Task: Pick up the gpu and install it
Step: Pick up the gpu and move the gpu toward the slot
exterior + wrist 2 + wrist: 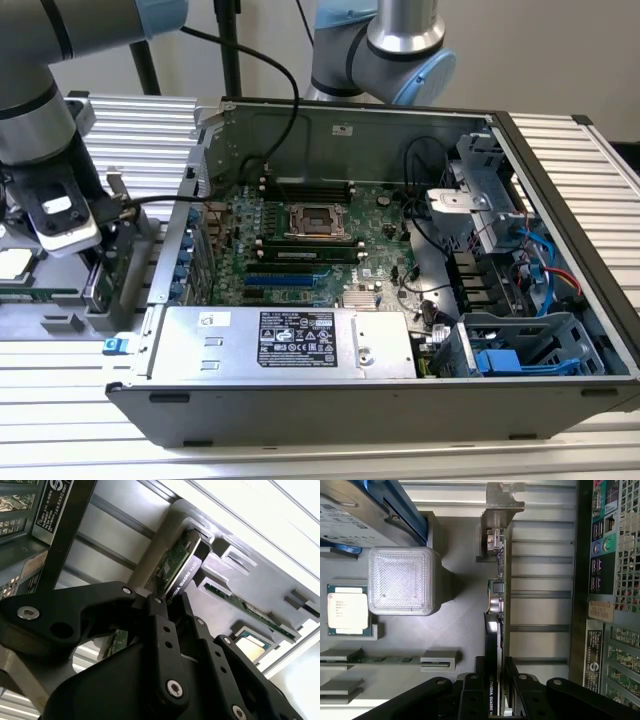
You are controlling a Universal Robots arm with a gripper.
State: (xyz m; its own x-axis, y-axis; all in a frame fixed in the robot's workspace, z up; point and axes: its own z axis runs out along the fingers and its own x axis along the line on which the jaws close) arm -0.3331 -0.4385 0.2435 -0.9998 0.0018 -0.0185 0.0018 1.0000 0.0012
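gpu (497, 595) stood on edge in a slot of the grey tray (465, 630), beside the open case (560, 140), at the exterior view's left. Not lifted yet. Gripper (496, 672) was around the middle of the card with its black fingers (475, 690) pressed on both faces, one on the cooler side and one on the board side; they looked clamped.

Handling, as a judgement:
- Card is light, thin and stiff, and should not flex in the grip.
- It is fragile: bare green board on one face, with small parts and solder points. A hard squeeze or a twist could hurt it.
- The cooler shroud is smooth black plastic, likely a bit slippery.
- Best hold is flat across both faces around the middle of the card, as here, with the connector edge left free.
- The silver bracket (505, 497) is bent sheet metal, notched at its tip, and could snag on the tray.

Other things in the first wrist view:
- The tray was matte grey with moulded pockets.
- cpu (348, 610) lay flat in one pocket, a square with a metal lid.
- A memory stick (370, 658) sat on edge in clips.
- A ribbed translucent cap (400, 580) was a rounded square.
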